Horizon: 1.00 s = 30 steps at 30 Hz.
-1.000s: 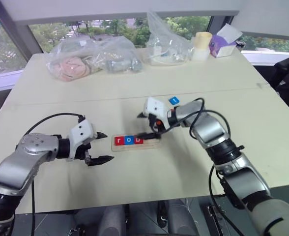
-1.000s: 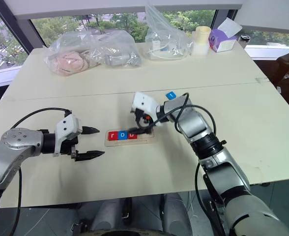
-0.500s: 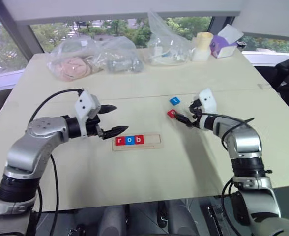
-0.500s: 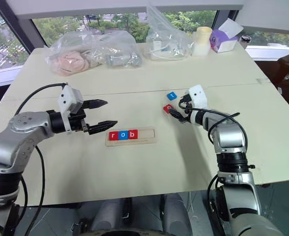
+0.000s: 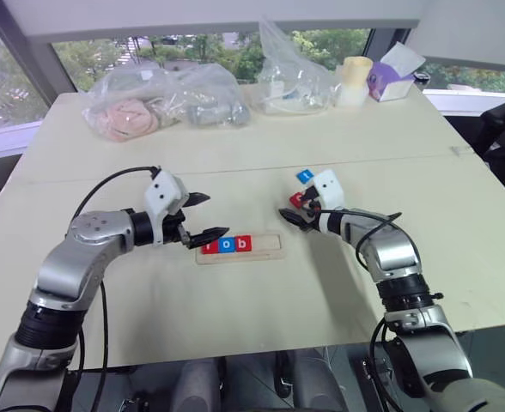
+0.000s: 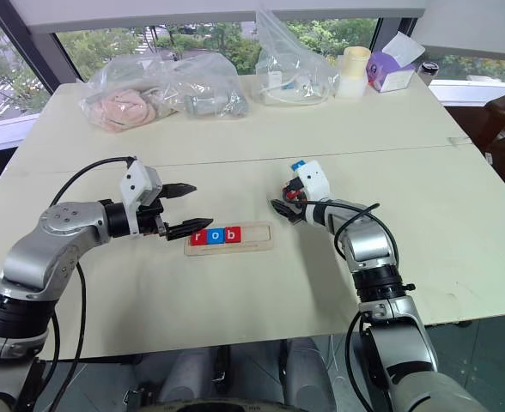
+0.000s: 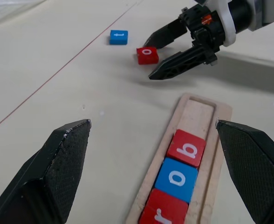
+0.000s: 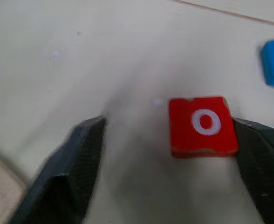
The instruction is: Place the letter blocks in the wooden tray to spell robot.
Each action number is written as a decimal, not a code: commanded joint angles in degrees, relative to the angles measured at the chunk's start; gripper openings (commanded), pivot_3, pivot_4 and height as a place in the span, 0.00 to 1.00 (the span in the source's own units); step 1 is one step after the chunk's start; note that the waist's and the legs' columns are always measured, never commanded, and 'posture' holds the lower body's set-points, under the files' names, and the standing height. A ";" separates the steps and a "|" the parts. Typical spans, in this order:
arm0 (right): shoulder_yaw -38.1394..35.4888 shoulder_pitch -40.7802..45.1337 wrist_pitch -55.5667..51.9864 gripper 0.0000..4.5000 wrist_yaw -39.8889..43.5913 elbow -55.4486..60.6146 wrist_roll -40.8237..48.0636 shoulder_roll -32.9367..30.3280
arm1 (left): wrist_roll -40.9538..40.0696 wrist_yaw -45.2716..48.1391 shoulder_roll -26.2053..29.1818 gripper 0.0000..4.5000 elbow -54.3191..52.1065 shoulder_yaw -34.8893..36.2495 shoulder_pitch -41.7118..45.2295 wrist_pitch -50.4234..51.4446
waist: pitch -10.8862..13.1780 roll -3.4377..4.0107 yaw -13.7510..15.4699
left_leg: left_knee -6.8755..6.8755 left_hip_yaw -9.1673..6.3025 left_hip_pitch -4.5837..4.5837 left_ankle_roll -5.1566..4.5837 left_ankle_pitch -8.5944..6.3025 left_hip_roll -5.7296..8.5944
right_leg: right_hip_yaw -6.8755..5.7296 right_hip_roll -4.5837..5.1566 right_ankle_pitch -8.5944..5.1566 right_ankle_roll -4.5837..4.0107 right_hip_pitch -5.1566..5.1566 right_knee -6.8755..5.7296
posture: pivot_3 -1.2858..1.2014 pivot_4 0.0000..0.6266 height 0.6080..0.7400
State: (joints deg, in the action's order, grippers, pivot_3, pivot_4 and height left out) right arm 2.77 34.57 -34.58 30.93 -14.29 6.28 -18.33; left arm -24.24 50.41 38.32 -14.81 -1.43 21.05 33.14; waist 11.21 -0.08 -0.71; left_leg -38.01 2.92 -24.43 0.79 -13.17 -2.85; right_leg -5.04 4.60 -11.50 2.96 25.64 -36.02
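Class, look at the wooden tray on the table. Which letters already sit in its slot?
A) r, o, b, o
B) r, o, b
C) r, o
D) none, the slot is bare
B: the wooden tray holds a red r, a blue o and a red b, while the red o tile and the blue tile lie on the table beyond it.

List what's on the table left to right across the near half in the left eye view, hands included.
Left hand → wooden tray holding the r, o, b blocks → right hand → red o block beside one of its fingers. The blue block sits behind the red one, so its place in the order is unclear.
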 commanded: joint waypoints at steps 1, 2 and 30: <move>-1.19 1.34 1.45 0.45 -1.14 -1.65 0.06 -0.15 | 0.25 -0.32 0.56 1.00 -2.38 0.70 -0.45 -0.90 | 0.00 0.00 -0.01 | 0.00 0.00 0.01 0.00 0.00 0.00 | 0.00 0.00 0.00 0.00 0.00 -0.01 | 0.52 0.24 1.00; -1.30 1.25 1.30 0.32 -1.11 -1.25 0.27 -0.35 | 0.44 -0.31 0.73 1.00 -2.46 0.66 -0.80 -1.05 | 0.00 0.00 -0.02 | 0.00 -0.01 0.01 0.00 0.00 0.00 | 0.00 0.00 0.00 0.00 0.00 -0.01 | 0.52 0.24 1.00; -15.92 -19.68 -54.90 0.69 -28.24 58.61 2.43 21.73 | 3.38 7.51 2.57 1.00 -4.78 -9.35 -0.55 -2.85 | -0.02 0.00 -0.04 | 0.18 -0.10 -0.15 0.03 -0.02 -0.04 | 0.08 0.05 0.00 -0.07 0.32 0.10 | 0.52 0.24 1.00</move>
State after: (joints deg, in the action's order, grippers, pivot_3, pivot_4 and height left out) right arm -13.07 15.14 -88.67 3.01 42.26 8.63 2.83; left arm -21.12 57.42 40.47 -18.73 -10.99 20.07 31.56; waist 11.19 -0.08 -0.75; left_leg -37.79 2.83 -24.59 0.83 -13.19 -2.87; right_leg -4.97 4.65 -11.50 2.89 25.96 -35.87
